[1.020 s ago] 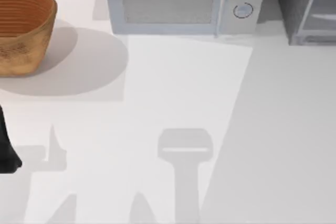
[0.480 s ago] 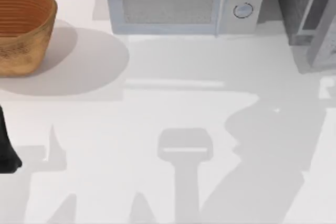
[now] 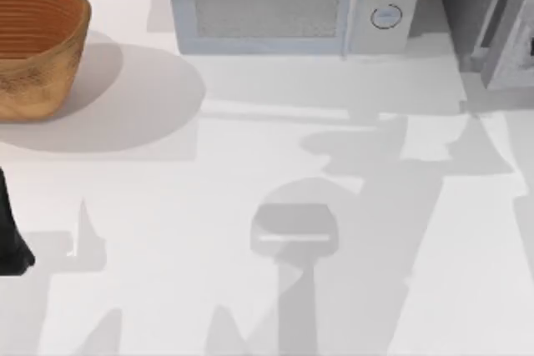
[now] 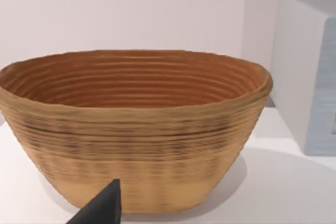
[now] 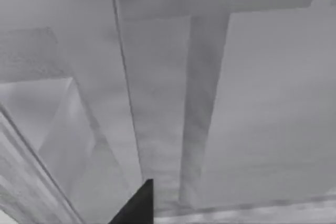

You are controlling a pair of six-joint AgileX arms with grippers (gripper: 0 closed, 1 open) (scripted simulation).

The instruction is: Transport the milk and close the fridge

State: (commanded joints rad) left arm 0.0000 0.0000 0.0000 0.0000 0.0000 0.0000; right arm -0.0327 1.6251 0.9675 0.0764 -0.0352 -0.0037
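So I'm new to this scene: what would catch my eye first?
Probably the woven basket at the table's far left, warm brown against pale surroundings. Next, the pale microwave with two knobs at the back centre, then the grey fridge at the far right corner. The left arm sits at the left edge.

My left arm (image 3: 8,235) is parked at the top view's left edge, across the table and well apart from the fridge (image 3: 488,14); it shows there as a dark, narrow shape that widens toward the near side; in the left wrist view a dark, pointed tip of the left gripper (image 4: 102,207) juts in, held low and level above the table; in the right wrist view a dark, wedge-shaped tip of the right gripper (image 5: 135,205) shows, held very close to the fridge's grey panels and pointing straight at them.
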